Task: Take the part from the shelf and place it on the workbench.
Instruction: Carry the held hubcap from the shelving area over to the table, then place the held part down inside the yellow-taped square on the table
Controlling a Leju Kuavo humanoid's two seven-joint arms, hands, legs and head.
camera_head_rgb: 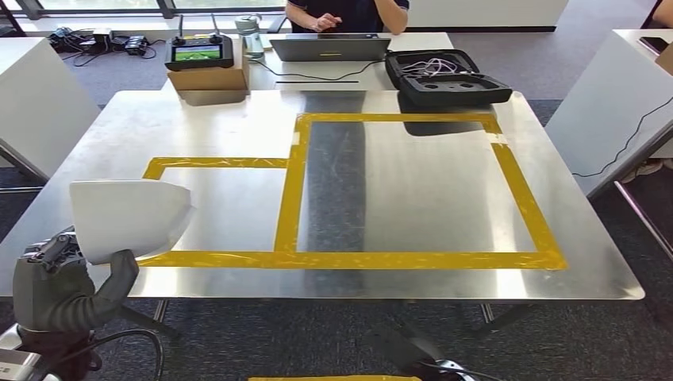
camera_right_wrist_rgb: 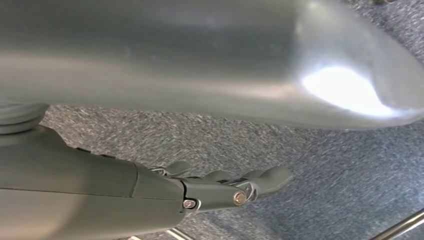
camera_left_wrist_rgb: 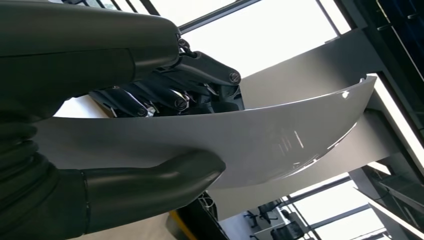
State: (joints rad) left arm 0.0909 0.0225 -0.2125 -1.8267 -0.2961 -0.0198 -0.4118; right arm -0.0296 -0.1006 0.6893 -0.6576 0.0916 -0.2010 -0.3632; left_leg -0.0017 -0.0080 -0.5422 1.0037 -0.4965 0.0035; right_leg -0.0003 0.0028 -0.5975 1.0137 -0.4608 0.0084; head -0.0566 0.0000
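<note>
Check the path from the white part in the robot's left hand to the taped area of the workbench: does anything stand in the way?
Nothing visible does. The left hand holds the white part over the workbench near its left front corner. The surface inside the yellow tape beside it looks bare; the black case and cardboard box sit at the far edge.

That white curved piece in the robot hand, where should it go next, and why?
Probably forward and down onto the workbench. The left robot hand grips the white part at the table's near left edge, over the smaller yellow-taped area, so it likely isn't set down yet.
</note>
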